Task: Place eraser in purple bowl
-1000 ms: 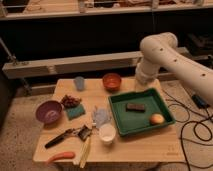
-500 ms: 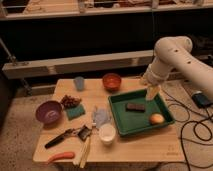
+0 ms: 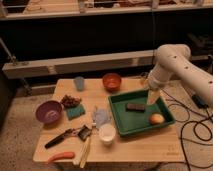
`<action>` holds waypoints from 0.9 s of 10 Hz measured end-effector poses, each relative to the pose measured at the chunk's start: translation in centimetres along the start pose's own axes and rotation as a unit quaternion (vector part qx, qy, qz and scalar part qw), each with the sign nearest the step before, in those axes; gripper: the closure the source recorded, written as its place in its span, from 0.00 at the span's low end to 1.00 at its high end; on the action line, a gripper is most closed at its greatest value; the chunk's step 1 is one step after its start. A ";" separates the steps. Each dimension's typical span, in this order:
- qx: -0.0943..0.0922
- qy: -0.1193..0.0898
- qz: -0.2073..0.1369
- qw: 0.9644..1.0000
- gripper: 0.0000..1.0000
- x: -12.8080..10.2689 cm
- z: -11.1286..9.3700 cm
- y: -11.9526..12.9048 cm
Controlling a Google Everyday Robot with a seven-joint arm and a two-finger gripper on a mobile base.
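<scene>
Camera view looks down on a wooden table (image 3: 135,150) with a green tray (image 3: 120,125) on its right half. The eraser (image 3: 135,106), a small dark block, lies flat on the tray floor near the middle, with a yellow-orange fruit (image 3: 156,118) in the tray's near right corner. The gripper (image 3: 153,96) hangs point-down from the white arm (image 3: 185,70) over the tray's far right part, just to the right of the eraser and a little above it, not touching it. Its fingers are spread, with nothing between them. The purple bowl (image 3: 49,111) sits well apart at the table's left edge, beside a teal sponge (image 3: 76,111). An orange-red bowl (image 3: 112,81) stands behind the tray, and a white cup (image 3: 106,133) just left of its near left corner.
</scene>
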 end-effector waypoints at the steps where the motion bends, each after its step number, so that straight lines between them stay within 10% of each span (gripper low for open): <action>1: -0.003 -0.015 0.012 1.000 0.40 1.4 2.2 0.2; 9: -0.003 -0.023 0.015 1.000 0.40 2.0 3.0 0.3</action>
